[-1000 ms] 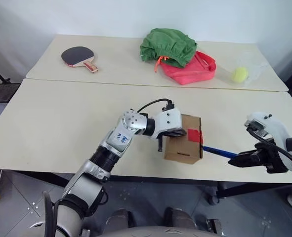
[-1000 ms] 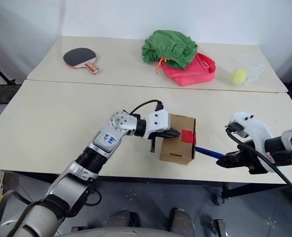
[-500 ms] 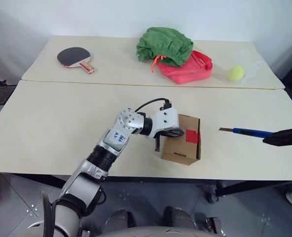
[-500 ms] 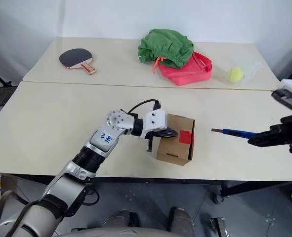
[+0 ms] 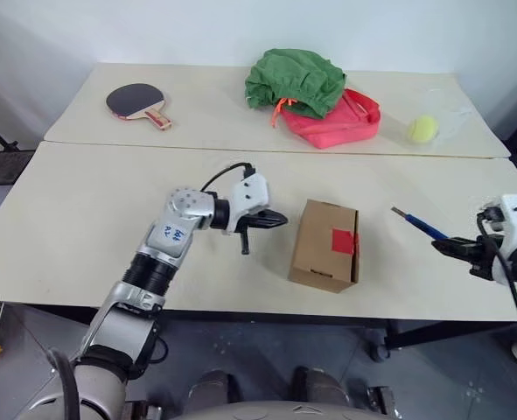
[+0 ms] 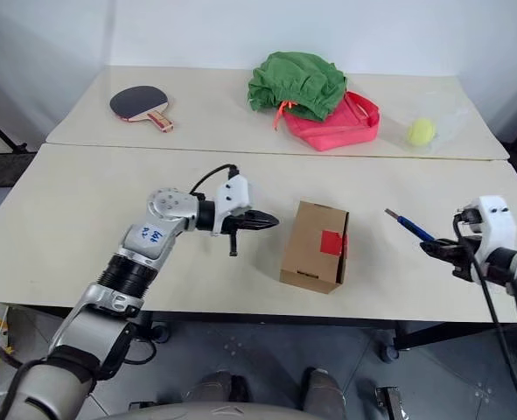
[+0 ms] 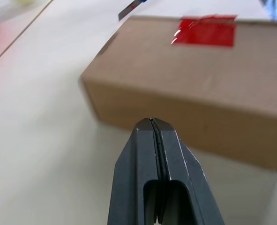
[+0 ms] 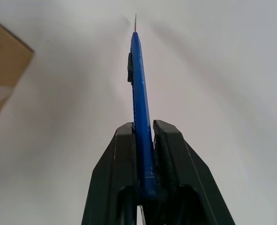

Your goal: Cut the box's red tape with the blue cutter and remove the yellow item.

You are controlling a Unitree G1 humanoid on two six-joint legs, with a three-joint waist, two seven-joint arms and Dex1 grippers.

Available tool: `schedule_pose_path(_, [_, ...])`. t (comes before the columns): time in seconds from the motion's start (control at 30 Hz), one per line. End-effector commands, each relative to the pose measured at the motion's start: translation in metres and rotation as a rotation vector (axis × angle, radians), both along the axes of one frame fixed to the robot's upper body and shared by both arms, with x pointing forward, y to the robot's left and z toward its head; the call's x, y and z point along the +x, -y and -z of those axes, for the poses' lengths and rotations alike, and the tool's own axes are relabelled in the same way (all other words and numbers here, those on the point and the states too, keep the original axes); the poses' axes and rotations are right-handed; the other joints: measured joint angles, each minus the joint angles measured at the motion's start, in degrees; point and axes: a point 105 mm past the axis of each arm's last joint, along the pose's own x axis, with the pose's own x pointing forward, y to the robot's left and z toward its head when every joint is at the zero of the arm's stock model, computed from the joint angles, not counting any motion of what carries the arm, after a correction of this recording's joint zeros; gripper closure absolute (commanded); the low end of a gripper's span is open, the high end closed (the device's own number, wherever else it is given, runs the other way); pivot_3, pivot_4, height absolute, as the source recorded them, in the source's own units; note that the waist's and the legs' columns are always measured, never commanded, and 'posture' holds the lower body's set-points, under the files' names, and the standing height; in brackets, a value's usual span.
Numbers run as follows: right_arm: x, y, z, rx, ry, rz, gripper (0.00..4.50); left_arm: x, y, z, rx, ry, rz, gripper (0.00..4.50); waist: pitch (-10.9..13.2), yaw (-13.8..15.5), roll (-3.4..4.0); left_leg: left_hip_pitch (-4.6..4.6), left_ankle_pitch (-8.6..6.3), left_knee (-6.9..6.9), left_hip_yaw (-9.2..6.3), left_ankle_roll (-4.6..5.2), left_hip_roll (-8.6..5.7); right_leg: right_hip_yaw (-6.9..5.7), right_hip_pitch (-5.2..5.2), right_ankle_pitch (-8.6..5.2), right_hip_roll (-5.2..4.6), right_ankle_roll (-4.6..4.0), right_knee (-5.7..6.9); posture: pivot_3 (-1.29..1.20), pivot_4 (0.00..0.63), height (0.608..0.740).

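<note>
Left gripper [image 5: 278,220] pinched empty, just beside the box [image 5: 324,245]; right gripper [image 5: 444,248] clamps the cutter [image 5: 418,227], blade clear of the tape [image 5: 343,241].

The box [image 5: 324,245] stands alone mid-worktop [image 5: 83,219], bare surface on every side. The left tool [image 5: 275,220] hangs just left of it, apart; the blue cutter [image 5: 418,226] points in from the right, a clear gap between.

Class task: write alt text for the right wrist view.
The right end effector grips the blue cutter, blade pointing away over a pale table. A corner of the box shows to one side.
</note>
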Motion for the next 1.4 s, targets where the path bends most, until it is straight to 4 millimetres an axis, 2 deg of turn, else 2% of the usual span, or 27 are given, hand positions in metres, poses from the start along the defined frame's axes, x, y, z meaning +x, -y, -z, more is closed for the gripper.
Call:
schedule_pose_path(0.03, [-0.006, 0.002, -0.007, 0.017, 0.018, -0.073, 3.42, -0.001, -0.014, -0.008, -0.028, 0.020, -0.033, 4.50, 0.0, 0.0, 0.01, 0.00, 0.00, 0.00, -0.01, 0.00, 0.00, 0.01, 0.00, 0.00, 0.00, 0.00, 0.00, 0.00, 0.150, 0.740])
schedule_pose_path(0.13, [0.000, 0.029, -0.033, -0.067, 0.177, 0.020, 2.46, -0.005, -0.028, 0.000, -0.013, 0.000, -0.061, 4.50, 0.0, -0.1, 0.02, 0.02, 0.00, -0.06, -0.02, 0.00, 0.01, 0.01, 0.00, 0.00, 0.02, 0.00, 0.00, 0.00, 0.150, 0.740])
schedule_pose_path(0.2, [0.000, 0.040, -0.055, -0.092, 0.288, 0.036, 1.83, -0.008, -0.035, 0.006, -0.003, -0.015, -0.073, 4.50, 0.0, -0.1, 0.03, 0.02, 0.01, -0.05, 0.02, 0.01, 0.00, 0.02, 0.00, 0.00, 0.02, 0.00, 0.00, 0.00, 0.150, 0.740])
schedule_pose_path(0.27, [-0.005, 0.042, -0.072, -0.063, 0.342, 0.009, 1.83, -0.012, -0.040, 0.010, 0.003, -0.028, -0.081, 4.50, 0.0, 0.0, 0.05, 0.04, 0.01, -0.05, 0.01, 0.01, -0.01, 0.02, 0.02, 0.00, 0.02, 0.01, -0.01, 0.00, 0.150, 0.740])
schedule_pose_path(0.37, [-0.011, 0.025, -0.079, -0.053, 0.345, -0.089, 1.83, -0.016, -0.039, 0.014, 0.001, -0.044, -0.082, 4.50, 0.0, 0.0, 0.04, 0.06, 0.01, -0.05, 0.00, 0.01, 0.01, 0.03, 0.03, 0.00, 0.03, 0.01, -0.01, 0.00, 0.150, 0.740])
schedule_pose_path(0.43, [-0.010, 0.005, -0.064, -0.113, 0.308, -0.156, 2.21, -0.019, -0.032, 0.017, -0.005, -0.053, -0.074, 4.50, 0.0, -0.1, 0.05, 0.10, 0.01, -0.05, -0.01, 0.01, 0.01, 0.04, 0.08, 0.00, 0.03, 0.01, -0.02, 0.00, 0.150, 0.740])
schedule_pose_path(0.5, [-0.009, -0.017, -0.038, -0.226, 0.239, -0.223, 2.75, -0.022, -0.022, 0.019, -0.014, -0.063, -0.060, 4.50, 0.0, -0.1, 0.04, 0.11, 0.01, -0.05, -0.02, 0.01, 0.03, 0.04, 0.07, 0.00, 0.03, 0.00, 0.02, 0.00, 0.150, 0.740])
schedule_pose_path(0.6, [-0.005, -0.042, -0.009, -0.363, 0.202, -0.288, 3.76, -0.025, -0.008, 0.023, -0.015, -0.087, -0.045, 4.50, 0.0, 0.0, 0.04, 0.11, 0.01, -0.04, -0.02, 0.01, 0.01, 0.05, 0.07, 0.00, 0.03, 0.00, 0.02, 0.00, 0.150, 0.740])
schedule_pose_path(0.63, [-0.002, -0.047, -0.002, -0.402, 0.205, -0.292, 4.25, -0.026, -0.004, 0.025, -0.007, -0.094, -0.042, 4.50, 0.0, 0.0, 0.05, 0.09, 0.01, -0.04, -0.02, 0.01, -0.01, 0.06, 0.06, 0.00, 0.02, 0.00, 0.02, 0.00, 0.150, 0.740])
schedule_pose_path(0.67, [0.003, -0.052, 0.004, -0.438, 0.217, -0.294, 4.48, -0.027, 0.001, 0.028, 0.007, -0.107, -0.040, 4.50, 0.0, -0.1, 0.05, 0.10, 0.02, -0.04, -0.01, 0.01, -0.01, 0.06, 0.06, 0.00, 0.02, 0.00, 0.04, 0.00, 0.150, 0.740])
schedule_pose_path(0.83, [0.022, -0.085, 0.029, -0.455, 0.218, -0.345, 4.48, -0.036, 0.018, 0.045, 0.092, -0.165, -0.004, 4.50, 0.0, -0.4, 0.06, 0.11, 0.05, -0.04, 0.00, -0.06, -0.01, 0.06, 0.04, 0.00, 0.04, -0.01, 0.07, 0.00, 0.150, 0.740])
schedule_pose_path(0.93, [0.029, -0.107, 0.030, -0.398, 0.225, -0.382, 4.48, -0.039, 0.022, 0.050, 0.133, -0.205, -0.008, 4.50, 0.0, -0.6, 0.06, 0.10, 0.06, -0.04, 0.00, -0.07, 0.00, 0.05, 0.05, -0.01, 0.06, -0.01, 0.09, 0.00, 0.150, 0.740])
schedule_pose_path(1.07, [0.037, -0.146, 0.017, -0.323, 0.276, -0.473, 4.48, -0.045, 0.031, 0.039, 0.090, -0.217, 0.021, 4.50, 0.0, -0.7, 0.06, 0.10, 0.06, -0.03, -0.01, -0.07, 0.00, 0.05, 0.05, -0.01, 0.06, -0.01, 0.09, 0.00, 0.150, 0.740])
schedule_pose_path(1.27, [0.047, -0.185, 0.016, -0.256, 0.280, -0.560, 4.48, -0.049, 0.006, 0.035, 0.099, -0.245, -0.027, 4.50, 0.0, -1.5, 0.08, 0.11, 0.07, -0.05, -0.04, -0.08, 0.05, 0.02, 0.02, -0.01, 0.07, -0.02, 0.21, 0.00, 0.150, 0.740])
schedule_pose_path(1.4, [0.056, -0.194, 0.023, -0.256, 0.251, -0.575, 4.48, -0.053, -0.011, 0.032, 0.124, -0.247, -0.053, 4.50, 0.0, -1.9, 0.08, 0.18, 0.11, -0.15, -0.03, -0.17, 0.08, 0.02, -0.01, -0.02, 0.10, -0.04, 0.30, 0.00, 0.150, 0.740])
